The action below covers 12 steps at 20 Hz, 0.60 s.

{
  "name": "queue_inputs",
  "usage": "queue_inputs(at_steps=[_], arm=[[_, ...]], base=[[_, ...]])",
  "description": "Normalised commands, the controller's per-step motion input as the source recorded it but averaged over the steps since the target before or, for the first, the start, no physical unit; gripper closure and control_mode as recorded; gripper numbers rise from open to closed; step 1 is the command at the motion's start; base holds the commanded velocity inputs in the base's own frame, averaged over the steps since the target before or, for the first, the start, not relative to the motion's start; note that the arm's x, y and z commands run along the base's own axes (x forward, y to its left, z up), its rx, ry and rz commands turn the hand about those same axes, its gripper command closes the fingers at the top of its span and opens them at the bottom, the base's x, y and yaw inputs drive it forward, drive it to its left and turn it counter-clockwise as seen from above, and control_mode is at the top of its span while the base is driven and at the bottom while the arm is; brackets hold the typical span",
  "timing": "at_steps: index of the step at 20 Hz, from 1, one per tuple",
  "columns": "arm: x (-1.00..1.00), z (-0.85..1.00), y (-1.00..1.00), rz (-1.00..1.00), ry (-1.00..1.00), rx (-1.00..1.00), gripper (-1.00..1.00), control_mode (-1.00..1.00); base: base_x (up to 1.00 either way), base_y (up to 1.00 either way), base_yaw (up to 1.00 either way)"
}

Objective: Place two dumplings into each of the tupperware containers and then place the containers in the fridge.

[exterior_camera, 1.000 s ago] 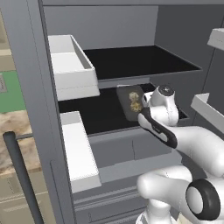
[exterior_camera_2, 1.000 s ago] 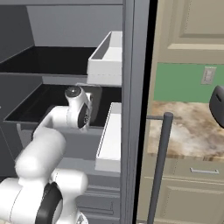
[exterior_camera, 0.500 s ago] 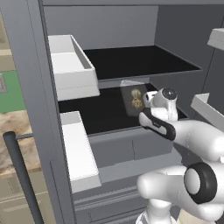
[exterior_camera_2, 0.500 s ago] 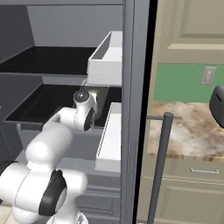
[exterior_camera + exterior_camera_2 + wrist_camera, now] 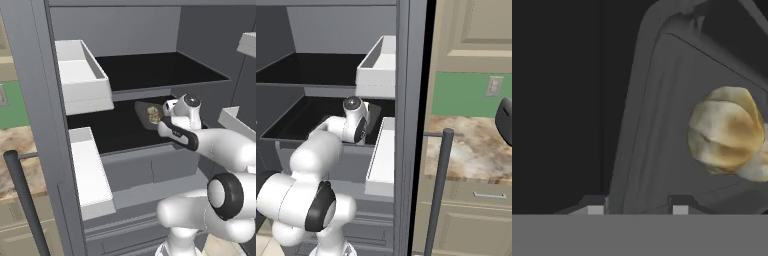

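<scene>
Reaching into the open fridge [image 5: 45, 100] at the lower black shelf [image 5: 115, 132], with the gripper [image 5: 167, 114] at the near end of a tupperware container [image 5: 145, 111]. Container tilted, rim raised off the shelf toward the hand. In the hand view, container [image 5: 657, 130] straddled by the fingers [image 5: 679, 207]: one tip on each side of its near rim wall, rim edge running up between them. Fingers parted somewhat around that rim; contact with the plastic cannot be told (tips barely rise above the bottom of the view).

Dumplings [image 5: 154, 116] inside the container, just beyond the fingers and off to one side of them. From the hand, one full dumpling [image 5: 726, 129] plain, a second pale lump cut by the picture's edge beside it. From the left base view, a small tan cluster, too small to count apart.

Counted: one container visible, two black shelves, four white door bins [image 5: 82, 75] on the open doors in the left base view, upper and lower on each side. One dark bar handle [image 5: 438, 190] standing in front of a marbled countertop [image 5: 471, 155] in the right base view. Arm's white wrist [image 5: 353, 122] over the lower shelf's front edge there.
</scene>
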Motion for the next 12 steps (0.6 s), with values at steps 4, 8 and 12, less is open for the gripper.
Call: queue_inputs(at_steps=[4,8,12], arm=[[0.07,0.01,0.0,0.0,-0.14,0.0,-1.0,-1.0],[-0.3,0.0,0.0,0.0,-0.22,0.0,-1.0,-1.0],[-0.62,0.18,0.02,0.0,-0.12,0.0,-1.0,-1.0]], base=[[0.0,0.0,0.0],[0.0,0.0,0.0],[0.0,0.0,0.0]])
